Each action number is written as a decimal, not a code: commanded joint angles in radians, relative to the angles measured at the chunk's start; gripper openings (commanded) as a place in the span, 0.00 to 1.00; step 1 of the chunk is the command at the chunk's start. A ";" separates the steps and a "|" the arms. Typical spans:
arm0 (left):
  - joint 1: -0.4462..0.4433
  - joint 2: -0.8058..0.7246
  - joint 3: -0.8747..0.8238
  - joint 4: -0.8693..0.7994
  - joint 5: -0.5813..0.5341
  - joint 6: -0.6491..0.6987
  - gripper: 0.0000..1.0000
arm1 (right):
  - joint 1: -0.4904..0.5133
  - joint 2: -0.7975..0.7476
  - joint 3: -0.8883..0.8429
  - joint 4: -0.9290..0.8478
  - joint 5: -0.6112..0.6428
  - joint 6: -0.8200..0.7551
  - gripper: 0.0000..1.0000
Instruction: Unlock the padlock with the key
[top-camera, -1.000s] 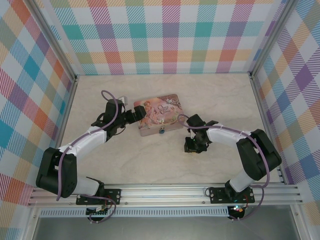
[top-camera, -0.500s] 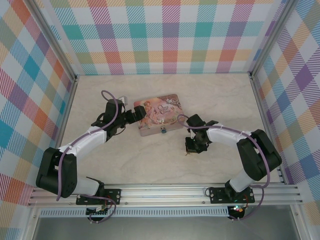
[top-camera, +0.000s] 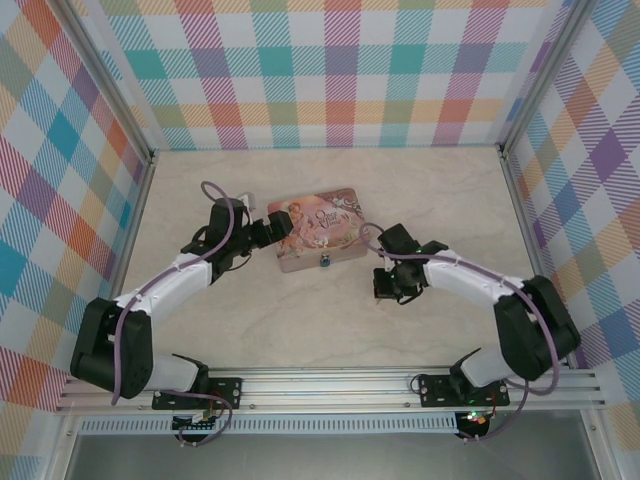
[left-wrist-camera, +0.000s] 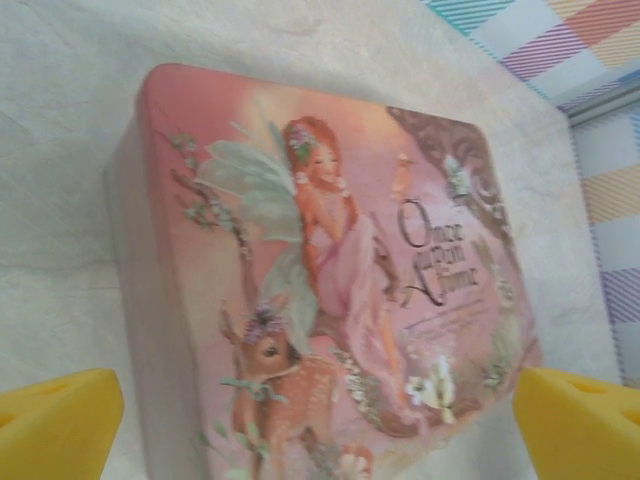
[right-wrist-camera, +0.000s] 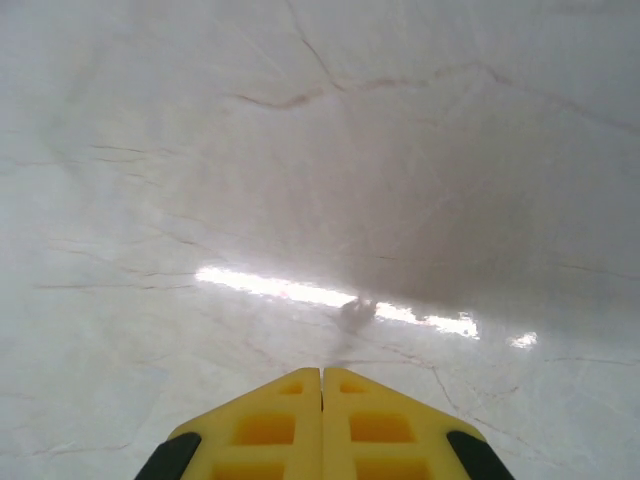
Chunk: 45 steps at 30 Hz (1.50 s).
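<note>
The padlock (top-camera: 325, 263) is a tiny blue-teal spot at the front edge of the pink illustrated tin (top-camera: 318, 228). My left gripper (top-camera: 266, 233) is open at the tin's left end. In the left wrist view its yellow fingertips (left-wrist-camera: 56, 423) stand far apart on either side of the tin (left-wrist-camera: 330, 260). My right gripper (top-camera: 386, 291) is to the right of the padlock and low over the table. Its yellow fingers (right-wrist-camera: 322, 415) are pressed together. The key (right-wrist-camera: 356, 311), a small blurred grey sliver, sticks out ahead from between their tips.
The marble-look tabletop (top-camera: 300, 330) is ringed by checked walls (top-camera: 340, 70). A metal rail (top-camera: 330, 385) runs along the near edge, by the arm bases. The tin lies slanted in the middle, between the two arms.
My right gripper's fingers have closed, and the gripper has shifted slightly right and away from the rail. The right arm's elbow swung to the right. The left arm and tin have not moved.
</note>
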<state>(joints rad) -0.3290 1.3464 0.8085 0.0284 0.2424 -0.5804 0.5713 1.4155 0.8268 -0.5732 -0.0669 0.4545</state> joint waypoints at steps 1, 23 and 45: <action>-0.003 -0.054 -0.005 0.083 0.113 -0.117 1.00 | 0.007 -0.086 0.039 0.032 0.000 -0.037 0.01; -0.165 0.132 -0.026 0.562 0.145 -1.173 0.77 | 0.023 -0.025 0.302 0.413 0.009 -0.017 0.01; -0.243 0.183 -0.046 0.669 0.083 -1.464 0.64 | 0.097 0.121 0.359 0.551 -0.046 0.029 0.01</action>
<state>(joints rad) -0.5617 1.5173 0.7631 0.6411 0.3210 -1.9690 0.6601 1.5246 1.1545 -0.0750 -0.0906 0.4717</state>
